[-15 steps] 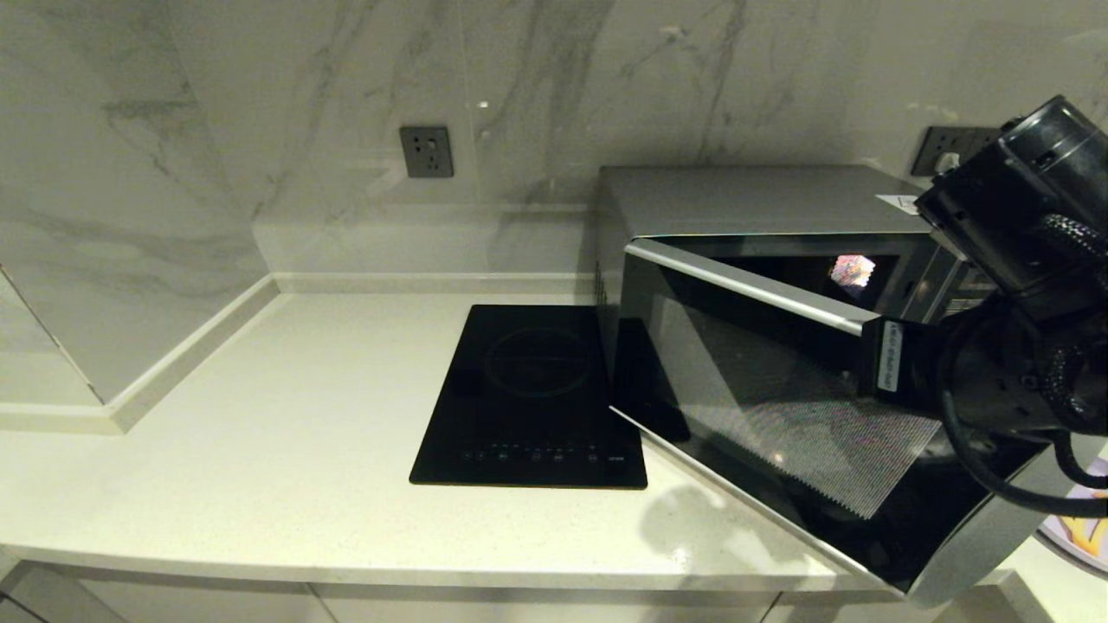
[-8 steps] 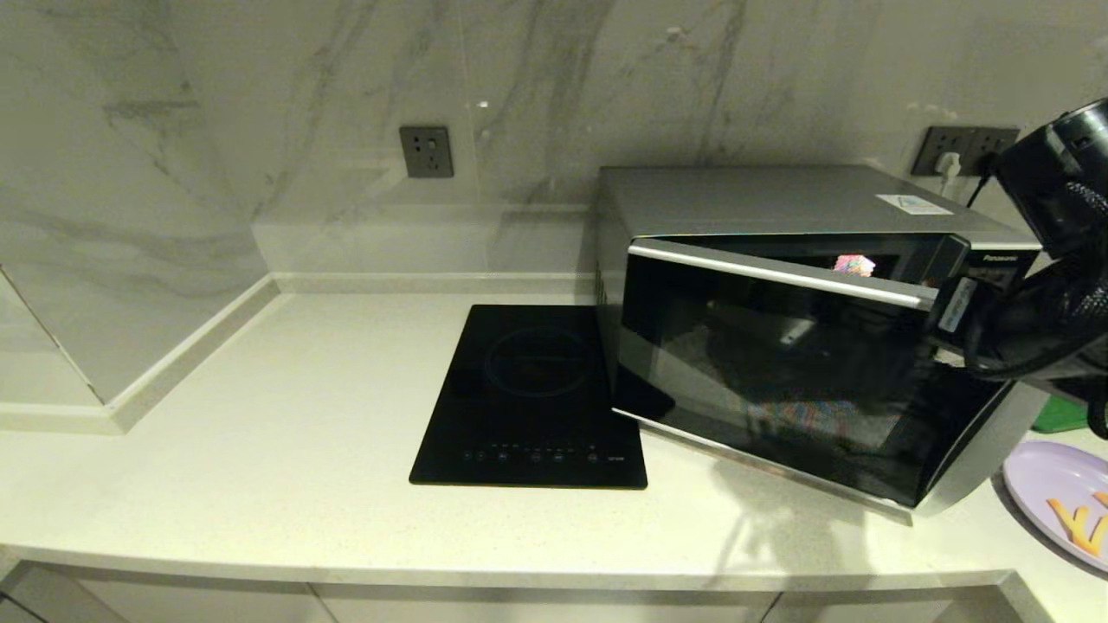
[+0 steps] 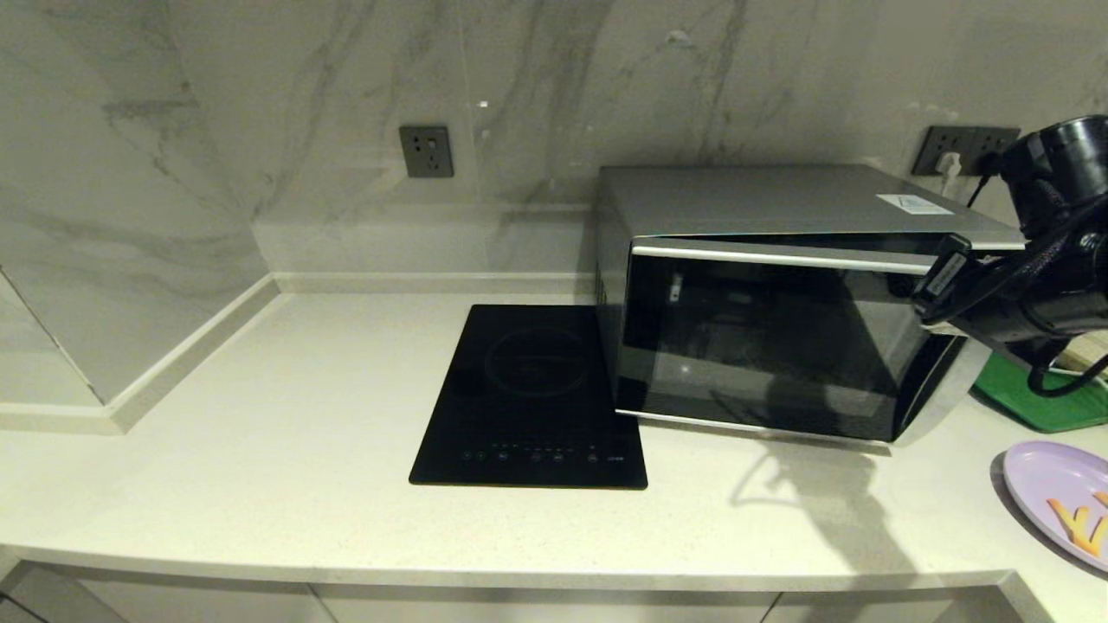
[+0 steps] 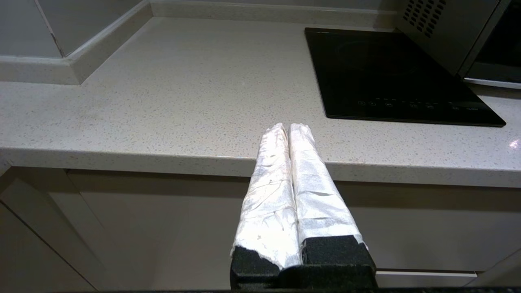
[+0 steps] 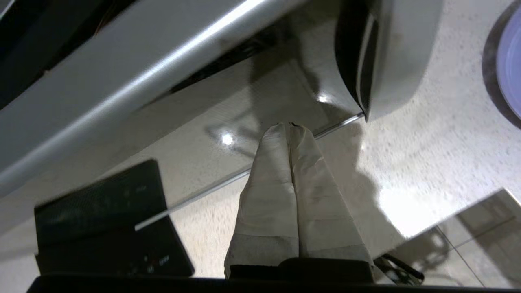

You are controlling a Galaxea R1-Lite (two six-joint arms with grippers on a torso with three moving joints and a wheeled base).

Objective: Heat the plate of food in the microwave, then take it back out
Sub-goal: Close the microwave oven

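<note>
Microwave (image 3: pixel 779 294) is sitting on the bench (image 3: pixel 260 450) beside the black cooktop (image 3: pixel 532 398), its dark door nearly closed. Right claw (image 5: pixel 290 126), its 2 taped fingers (image 5: pixel 268 183) pressed together and holding nothing, is hovering at the door's upper right corner. Lilac plate of food (image 3: pixel 1060 502) is resting on the bench to the microwave's right, near a green tray (image 3: pixel 1034 402). Left claw (image 4: pixel 289 127), pinched together and holding nothing, is hanging by the bench's front edge.

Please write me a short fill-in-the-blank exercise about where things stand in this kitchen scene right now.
1. The plate of food sits on the ____, outside the microwave.
2. The black cooktop lies on the microwave's ____ side.
3. The right gripper, next to the microwave door, has its fingers ____.
4. The tray behind the plate is ____ in colour.

Missing words: countertop; left; shut; green
</note>
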